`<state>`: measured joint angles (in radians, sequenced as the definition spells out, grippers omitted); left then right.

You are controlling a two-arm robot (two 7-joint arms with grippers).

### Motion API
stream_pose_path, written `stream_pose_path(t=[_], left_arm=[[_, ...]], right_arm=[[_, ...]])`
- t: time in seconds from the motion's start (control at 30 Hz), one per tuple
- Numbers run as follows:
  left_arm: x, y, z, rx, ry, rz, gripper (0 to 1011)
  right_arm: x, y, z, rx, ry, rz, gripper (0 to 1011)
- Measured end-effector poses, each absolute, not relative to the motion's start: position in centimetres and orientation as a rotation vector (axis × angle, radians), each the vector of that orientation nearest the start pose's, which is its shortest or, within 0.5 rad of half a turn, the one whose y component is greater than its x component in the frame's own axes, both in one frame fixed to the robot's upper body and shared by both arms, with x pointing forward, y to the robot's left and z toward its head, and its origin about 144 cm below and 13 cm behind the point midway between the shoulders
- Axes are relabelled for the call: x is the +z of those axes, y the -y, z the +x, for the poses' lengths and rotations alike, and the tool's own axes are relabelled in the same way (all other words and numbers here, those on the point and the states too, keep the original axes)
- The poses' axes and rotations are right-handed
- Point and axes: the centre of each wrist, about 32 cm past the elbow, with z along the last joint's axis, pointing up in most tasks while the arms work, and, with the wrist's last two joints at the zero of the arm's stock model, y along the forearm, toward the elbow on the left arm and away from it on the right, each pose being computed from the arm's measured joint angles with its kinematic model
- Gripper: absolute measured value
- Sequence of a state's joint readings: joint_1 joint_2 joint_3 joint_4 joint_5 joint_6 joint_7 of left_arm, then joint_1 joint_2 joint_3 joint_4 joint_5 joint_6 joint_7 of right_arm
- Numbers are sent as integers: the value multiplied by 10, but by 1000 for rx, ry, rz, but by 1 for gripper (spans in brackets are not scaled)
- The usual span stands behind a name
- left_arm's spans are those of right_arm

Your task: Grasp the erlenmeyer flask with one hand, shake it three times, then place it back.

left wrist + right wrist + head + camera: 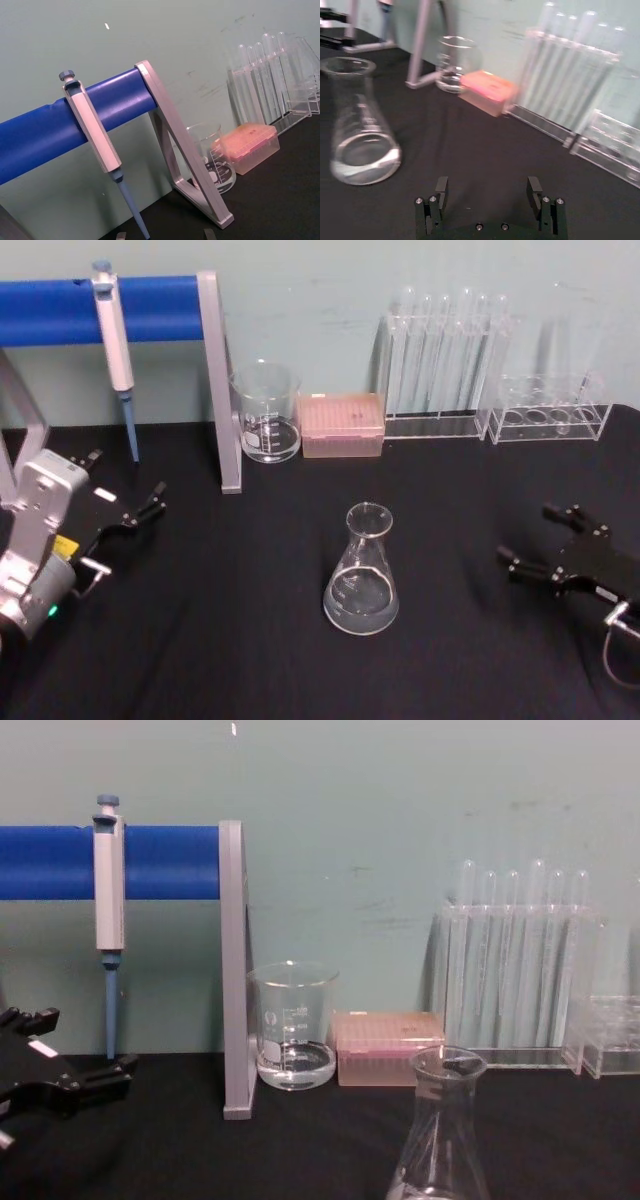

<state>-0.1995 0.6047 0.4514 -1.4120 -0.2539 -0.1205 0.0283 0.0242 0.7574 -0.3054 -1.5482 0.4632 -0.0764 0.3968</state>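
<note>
With left tool [125,490] and right tool [528,533] wide at nine and three o'clock, I judged the slick, fragile erlenmeyer flask [362,570] best gripped by its neck.

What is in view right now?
flask: one, clear, table centre, upright
beaker: one, clear, back, beside stand post
box: one, pink, right of beaker
test tubes: several, clear, racked, back right
second rack: one, clear, far back right
pipette: one, grey-blue, hanging on stand
stand: one, blue bar, grey post, back left
table: one, black
left gripper: one, black, open, left of flask
right gripper: one, black, open, right of flask
</note>
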Motion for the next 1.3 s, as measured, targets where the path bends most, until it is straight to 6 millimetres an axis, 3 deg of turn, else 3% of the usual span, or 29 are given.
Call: stream_pose_path(t=[0.33,1.3], left_arm=[[1140,-310,489,1248,285,304,1001],[1140,-310,489,1248,285,304,1001]], right_arm=[[1157,356,459,-782,60,-263,1003],[1154,325,511,-442,20,-131,1003]])
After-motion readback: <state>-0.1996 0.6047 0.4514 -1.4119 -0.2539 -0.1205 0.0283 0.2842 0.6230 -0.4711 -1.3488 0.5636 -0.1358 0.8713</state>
